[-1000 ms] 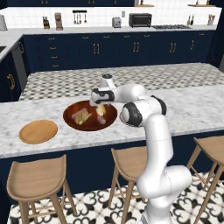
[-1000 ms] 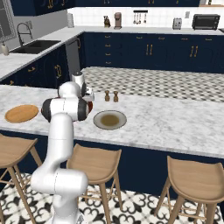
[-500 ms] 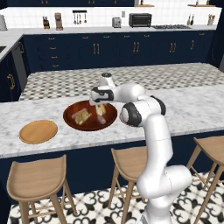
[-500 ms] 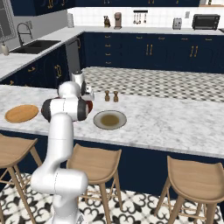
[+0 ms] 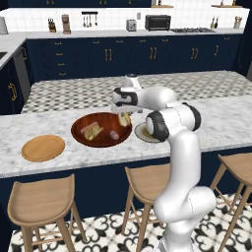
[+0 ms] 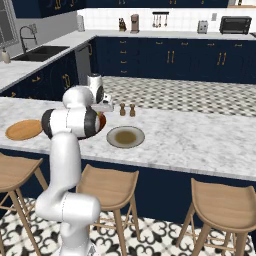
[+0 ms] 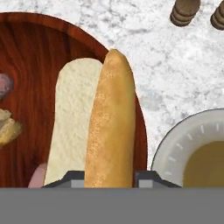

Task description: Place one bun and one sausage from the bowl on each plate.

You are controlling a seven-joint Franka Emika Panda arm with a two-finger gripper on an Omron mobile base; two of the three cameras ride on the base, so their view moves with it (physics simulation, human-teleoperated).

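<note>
My gripper (image 7: 109, 177) pinches a bun (image 7: 111, 122) over the bowl (image 7: 35, 48); grey-rimmed plate (image 7: 175, 144) beside, two shakers (image 7: 184, 11) beyond.

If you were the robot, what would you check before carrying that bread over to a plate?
1. Gripper shut on the bun: ok, the fingers sit on either side of it.
2. Bun lifted out of the bowl: cannot tell, it hangs at the bowl's right rim.
3. Grey plate bare and ready: ok, just right of the bowl.
4. Wood plate bare: ok, on the bowl's left.
5. Food left in the bowl for later: ok, a second bun and a sausage lie there.
6. Two shakers off the path: ok, they stand behind the grey plate.
</note>
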